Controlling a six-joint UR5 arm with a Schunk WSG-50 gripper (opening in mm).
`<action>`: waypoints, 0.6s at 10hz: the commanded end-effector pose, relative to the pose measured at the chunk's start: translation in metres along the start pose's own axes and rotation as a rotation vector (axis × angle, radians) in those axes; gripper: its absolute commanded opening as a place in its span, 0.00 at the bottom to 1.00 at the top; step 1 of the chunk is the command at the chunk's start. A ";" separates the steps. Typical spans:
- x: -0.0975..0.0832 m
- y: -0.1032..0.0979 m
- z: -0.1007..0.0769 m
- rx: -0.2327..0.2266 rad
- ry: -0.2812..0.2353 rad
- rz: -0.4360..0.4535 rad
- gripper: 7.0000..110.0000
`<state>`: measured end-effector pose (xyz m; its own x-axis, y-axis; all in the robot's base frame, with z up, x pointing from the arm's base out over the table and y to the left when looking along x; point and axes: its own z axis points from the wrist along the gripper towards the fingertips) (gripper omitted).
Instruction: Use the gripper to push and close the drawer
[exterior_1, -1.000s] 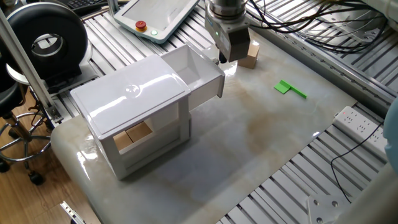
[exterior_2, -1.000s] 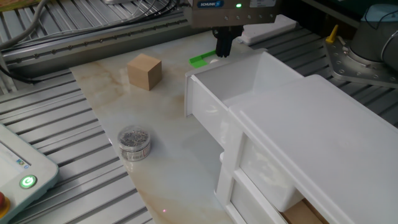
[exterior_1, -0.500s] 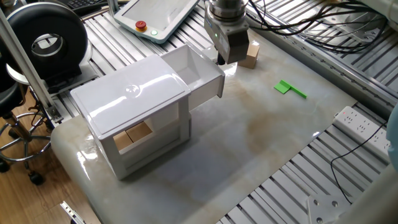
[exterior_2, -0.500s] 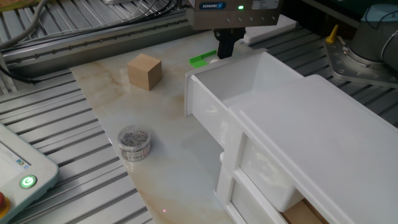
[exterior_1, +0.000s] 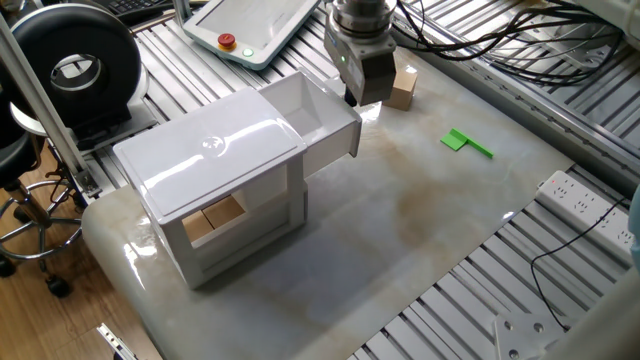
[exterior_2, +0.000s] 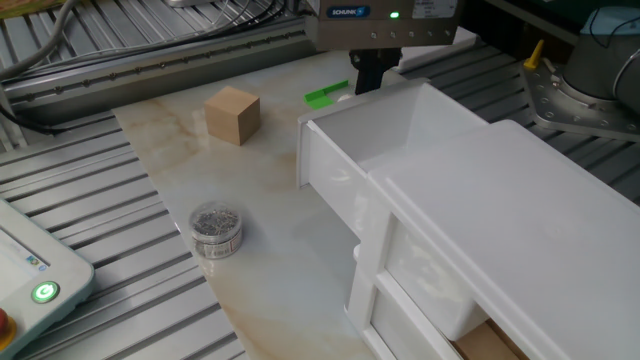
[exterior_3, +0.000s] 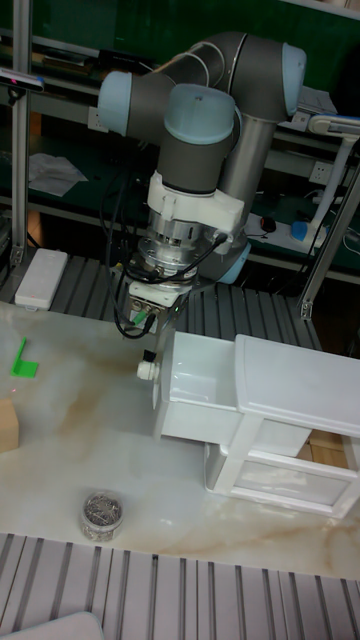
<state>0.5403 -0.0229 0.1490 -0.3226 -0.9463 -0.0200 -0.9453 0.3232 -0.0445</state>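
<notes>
The white drawer (exterior_1: 318, 122) stands pulled out of its white cabinet (exterior_1: 205, 150), empty inside. My gripper (exterior_1: 352, 98) hangs just outside the drawer's front panel, near its middle, with its dark fingers together and holding nothing. In the other fixed view the gripper (exterior_2: 368, 80) sits right behind the front panel's top edge of the drawer (exterior_2: 400, 130). In the tall view the gripper (exterior_3: 149, 352) is just above a small white knob (exterior_3: 147, 371) on the front of the drawer (exterior_3: 195, 395). I cannot tell whether the fingers touch the panel.
A wooden cube (exterior_1: 403, 88) stands just beyond the gripper, and a green piece (exterior_1: 466, 143) lies to the right. A small jar of metal bits (exterior_2: 216, 230) stands on the table beside the drawer. Wooden blocks (exterior_1: 215, 218) lie in the cabinet's lower shelf. A power strip (exterior_1: 590, 205) sits at the right edge.
The gripper has shifted slightly toward the drawer's front panel. The drawer stays pulled out by the same amount.
</notes>
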 end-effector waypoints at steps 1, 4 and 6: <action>-0.010 0.002 -0.001 0.001 -0.026 0.004 0.00; -0.016 0.004 -0.004 0.000 -0.032 -0.004 0.00; -0.020 0.005 -0.004 0.000 -0.043 -0.002 0.00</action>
<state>0.5406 -0.0098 0.1509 -0.3156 -0.9481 -0.0392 -0.9472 0.3172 -0.0459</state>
